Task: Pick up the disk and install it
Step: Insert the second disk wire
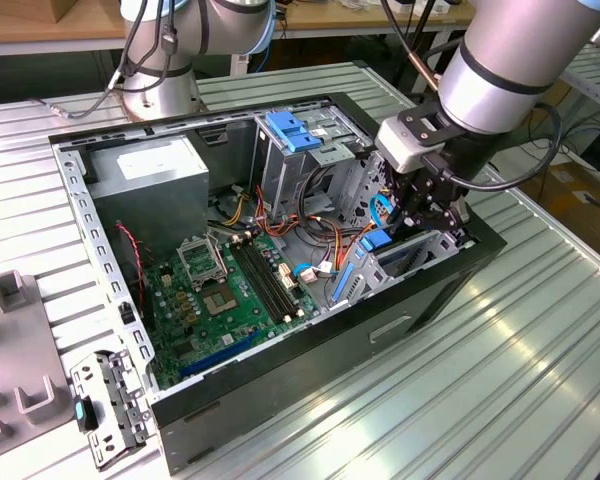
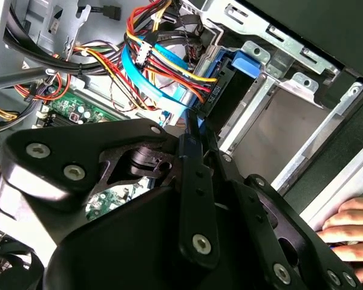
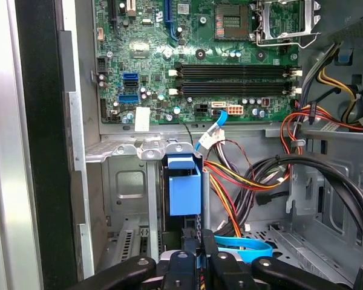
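Inside the metal bay (image 3: 118, 199), at the shut, empty gripper's tips, sits the disk (image 3: 184, 187) edge-on, upright.

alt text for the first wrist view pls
The gripper reaches into an open computer case, its empty fingers shut at the edge of the disk, which stands on edge in a metal drive bay. Beyond lie the green motherboard and bundles of coloured cables.
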Controlling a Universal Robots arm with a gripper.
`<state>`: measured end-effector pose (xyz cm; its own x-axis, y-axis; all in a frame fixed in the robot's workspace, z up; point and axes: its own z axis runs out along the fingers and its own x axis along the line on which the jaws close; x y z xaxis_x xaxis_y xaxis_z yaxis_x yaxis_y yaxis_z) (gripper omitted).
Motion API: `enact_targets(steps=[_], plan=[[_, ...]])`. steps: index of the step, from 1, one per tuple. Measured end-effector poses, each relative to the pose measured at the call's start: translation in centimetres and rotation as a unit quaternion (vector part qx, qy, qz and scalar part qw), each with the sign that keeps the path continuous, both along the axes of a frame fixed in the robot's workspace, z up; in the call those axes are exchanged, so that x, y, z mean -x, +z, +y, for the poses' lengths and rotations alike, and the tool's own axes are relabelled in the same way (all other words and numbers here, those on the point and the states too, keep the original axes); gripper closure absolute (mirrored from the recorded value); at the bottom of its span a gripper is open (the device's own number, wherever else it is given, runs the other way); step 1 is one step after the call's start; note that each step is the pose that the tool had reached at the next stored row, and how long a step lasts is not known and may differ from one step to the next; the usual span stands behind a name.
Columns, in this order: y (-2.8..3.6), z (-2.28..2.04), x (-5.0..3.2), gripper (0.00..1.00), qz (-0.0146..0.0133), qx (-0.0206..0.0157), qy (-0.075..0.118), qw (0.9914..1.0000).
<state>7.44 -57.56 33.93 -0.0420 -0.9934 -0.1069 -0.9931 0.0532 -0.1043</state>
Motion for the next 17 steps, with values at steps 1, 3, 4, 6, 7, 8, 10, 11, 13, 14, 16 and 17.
enact_targets(steps=[1,3,4,6,7,8,10,11,13,14,16,17], plan=[[0.0,0.0,0.0,0.84,0.0,0.0,0.0,1.0],[0.0,0.0,0.0,0.84,0.0,0.0,0.0,1.0],[0.01,0.0,0.0,0.84,0.0,-0.0002,0.0,1.0],[0.86,0.0,0.0,0.76,0.0,-0.0001,0.0,1.0],[1.4,0.0,0.0,0.76,-0.0001,-0.0001,0.0,1.0],[2.0,0.0,0.0,0.76,-0.0002,-0.0001,0.0,1.0],[2.29,0.0,0.0,0.78,-0.0003,-0.0001,0.0,1.0],[2.28,0.0,0.0,0.78,-0.0004,-0.0002,0.0,1.0],[2.3,0.0,0.0,0.89,-0.0004,-0.0001,0.0,1.0],[2.3,0.0,0.0,0.89,-0.0003,-0.0001,0.0,1.0],[2.3,0.0,0.0,0.89,-0.0004,0.0,0.0,1.0],[2.29,0.0,0.0,0.89,-0.0004,-0.0001,0.0,1.0]])
